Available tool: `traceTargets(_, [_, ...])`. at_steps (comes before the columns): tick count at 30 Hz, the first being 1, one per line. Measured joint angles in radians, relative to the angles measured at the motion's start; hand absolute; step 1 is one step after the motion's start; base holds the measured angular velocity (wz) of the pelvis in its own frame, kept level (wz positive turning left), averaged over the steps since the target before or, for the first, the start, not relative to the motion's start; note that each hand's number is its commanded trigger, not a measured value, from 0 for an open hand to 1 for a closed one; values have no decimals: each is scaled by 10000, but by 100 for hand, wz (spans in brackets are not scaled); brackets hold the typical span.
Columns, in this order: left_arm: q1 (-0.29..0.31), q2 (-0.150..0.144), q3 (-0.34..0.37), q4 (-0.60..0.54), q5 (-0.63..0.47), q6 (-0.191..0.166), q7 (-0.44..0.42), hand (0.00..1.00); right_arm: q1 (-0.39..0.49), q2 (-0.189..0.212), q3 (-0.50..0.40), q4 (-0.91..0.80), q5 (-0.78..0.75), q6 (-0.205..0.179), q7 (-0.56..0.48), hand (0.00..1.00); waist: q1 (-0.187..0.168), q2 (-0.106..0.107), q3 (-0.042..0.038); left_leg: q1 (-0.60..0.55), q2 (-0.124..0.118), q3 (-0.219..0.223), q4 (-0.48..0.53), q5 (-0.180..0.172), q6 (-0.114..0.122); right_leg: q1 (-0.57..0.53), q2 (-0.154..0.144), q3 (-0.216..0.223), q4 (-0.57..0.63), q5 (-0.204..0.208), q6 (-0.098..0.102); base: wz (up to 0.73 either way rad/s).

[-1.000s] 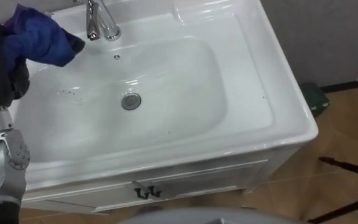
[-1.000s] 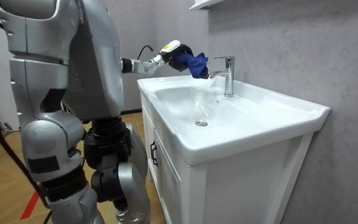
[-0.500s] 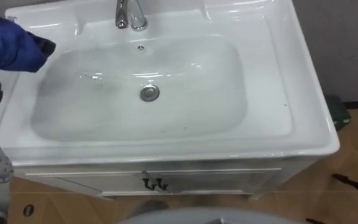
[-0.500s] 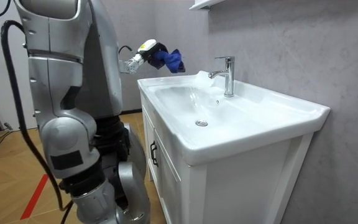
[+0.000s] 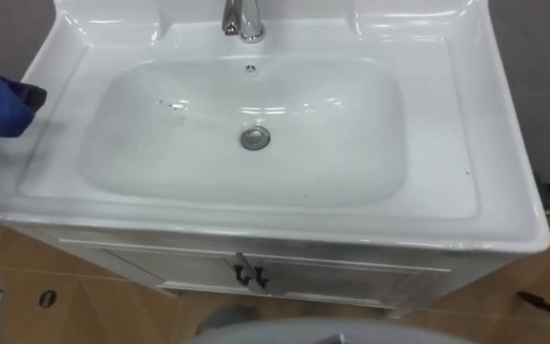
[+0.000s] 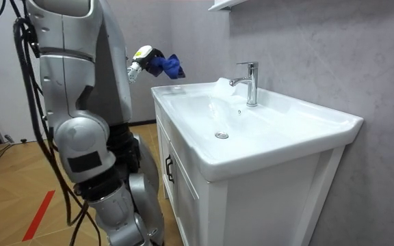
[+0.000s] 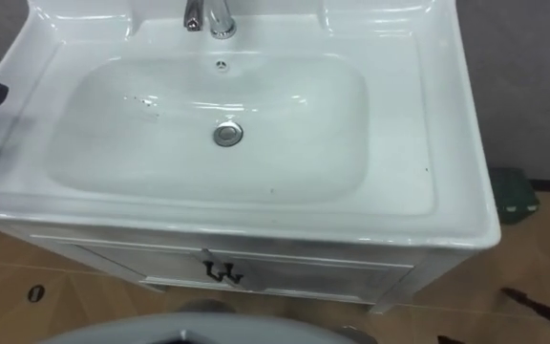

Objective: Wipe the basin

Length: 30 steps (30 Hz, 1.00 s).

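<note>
Left hand point(image 6: 142, 55): clutching the blue cloth point(image 6: 165, 65) in curled fingers, holding it raised in the air off the basin's left end, clear of the rim.
Blue cloth: hanging bunched from that hand; showing at the left edge of the eye views, beside the rim and not touching the porcelain.
Basin point(image 5: 447, 115): lying bare and white, glistening across the bowl, with nothing resting in it.
Drain point(image 5: 254, 138): sitting open at the bowl's middle, below the faucet point(image 5: 242, 19).
Dark specks point(image 5: 167, 102): clinging to the bowl's left slope; a few fainter ones dotting the front slope and the right deck.
Stance: standing at the cabinet point(image 5: 351, 282) front, looking straight down over the bowl.
Progress: judging the wiping as unfinished, going by those specks; not telling from the shine alone how much of the bowl is already wiped.
Remaining: bringing the cloth down onto the left slope, rubbing the specks away, sweeping toward the drain, then passing over the deck and rim.
</note>
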<state>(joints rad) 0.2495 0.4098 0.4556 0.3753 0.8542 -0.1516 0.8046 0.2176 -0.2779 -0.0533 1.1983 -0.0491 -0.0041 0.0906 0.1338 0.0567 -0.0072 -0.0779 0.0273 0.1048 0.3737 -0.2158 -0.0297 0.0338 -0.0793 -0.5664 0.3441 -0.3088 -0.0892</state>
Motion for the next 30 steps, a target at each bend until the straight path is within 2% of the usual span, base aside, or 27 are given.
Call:
traceTargets(7, [0,0,-3,266,-3,19,-23,100,11,-11,320,-15,310,0,224,0,28,-110,8,-15,-38,96,39,-104,206,19,-69,-11,-2,54,139,0])
traceTargets(15, [-1,0,-5,601,-10,8,-25,100,-71,-9,311,-12,527,0,193,0,19,-366,16,-27,-38,230,81,-248,387,3,-87,225,9,154,304,-5])
traceTargets(21, [-1,0,-6,749,-8,-3,-8,100,-210,-23,308,-23,484,-3,193,0,-29,-397,15,-146,-15,264,232,-420,534,-146,-94,447,62,240,441,-6])
traceTargets(30, [-61,-2,-100,1114,-1,-4,1,100,-266,-8,314,17,563,-2,231,0,-222,-447,18,-177,-107,319,251,-563,770,-161,-192,505,-5,398,673,-1])
